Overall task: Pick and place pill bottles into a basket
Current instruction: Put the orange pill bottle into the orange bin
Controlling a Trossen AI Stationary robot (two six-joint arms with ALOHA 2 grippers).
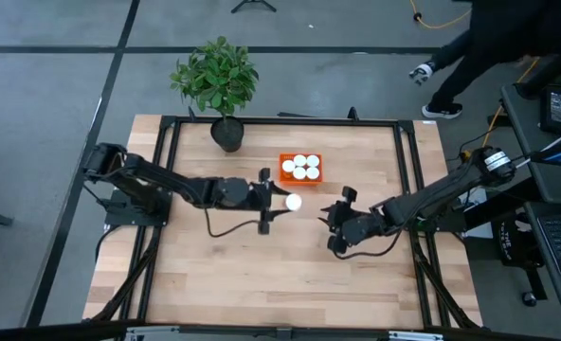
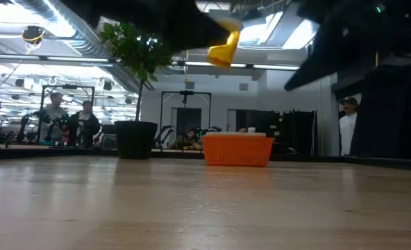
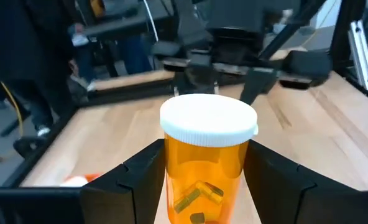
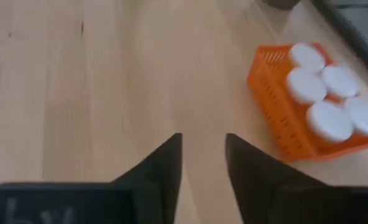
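Note:
My left gripper is shut on a pill bottle with a white cap and an orange body. It is held high above the table, just near of the orange basket. The bottle shows in the left wrist view and in the low view. The basket holds several white-capped bottles, standing upright inside it. My right gripper is open and empty above bare wood, to the right of the held bottle, and it shows in the right wrist view. My left gripper pinches the bottle's orange body just below the white cap, one finger on each side. The fingers come roughly level from the table's left. The bottle is lifted clear of the table, cap up, a little tilted in the low view.
A potted plant stands at the far edge, left of the basket, and shows in the low view. A black frame runs around the table. A person walks beyond the far right corner. Bare wood lies toward the near edge.

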